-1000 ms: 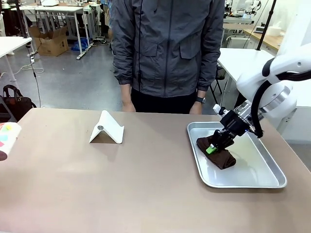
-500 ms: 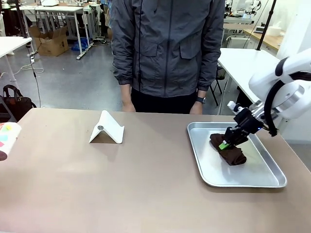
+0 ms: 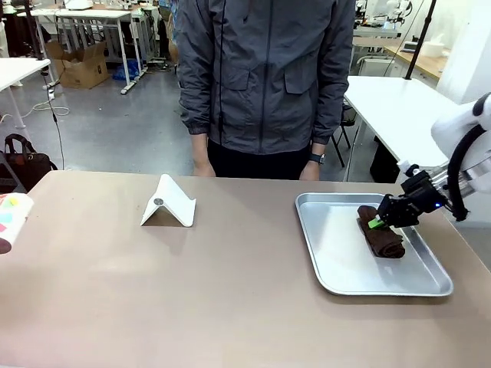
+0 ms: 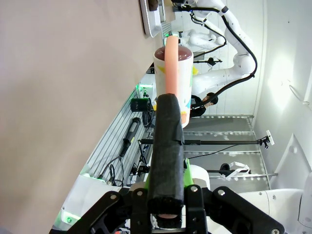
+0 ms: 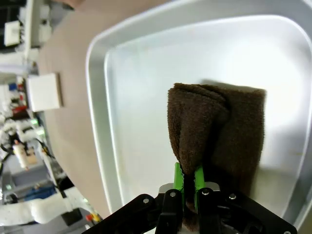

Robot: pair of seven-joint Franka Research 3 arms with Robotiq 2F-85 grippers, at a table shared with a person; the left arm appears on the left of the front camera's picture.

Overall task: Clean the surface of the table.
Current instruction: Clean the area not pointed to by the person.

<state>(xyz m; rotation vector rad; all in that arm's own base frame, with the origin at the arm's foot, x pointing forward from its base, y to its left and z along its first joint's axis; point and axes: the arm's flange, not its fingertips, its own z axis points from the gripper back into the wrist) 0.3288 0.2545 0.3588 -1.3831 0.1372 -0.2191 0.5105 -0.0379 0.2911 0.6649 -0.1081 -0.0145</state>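
Note:
The taupe-brown table (image 3: 192, 299) spreads wide in the front view and covers the left side of the left wrist view (image 4: 63, 97). A folded brown cloth (image 3: 382, 234) lies in the silver tray (image 3: 337, 261) at the table's right. My right gripper (image 3: 377, 222) is shut on the cloth's upper fold, and the right wrist view shows the cloth (image 5: 214, 131) pinched between the green pads of that gripper (image 5: 187, 178). My left gripper (image 4: 168, 97) appears as one black column, shut, with a printed mug at its tip, off the table's left edge (image 3: 11, 218).
A white folded stand (image 3: 169, 203) sits on the table left of centre. A person in a grey jacket (image 3: 265, 77) stands at the far edge with hands down by the table. The tray rim (image 5: 97, 122) encloses the cloth.
My right gripper has dragged the brown cloth from the tray's left part across to its right side. The mug at the left edge has not moved.

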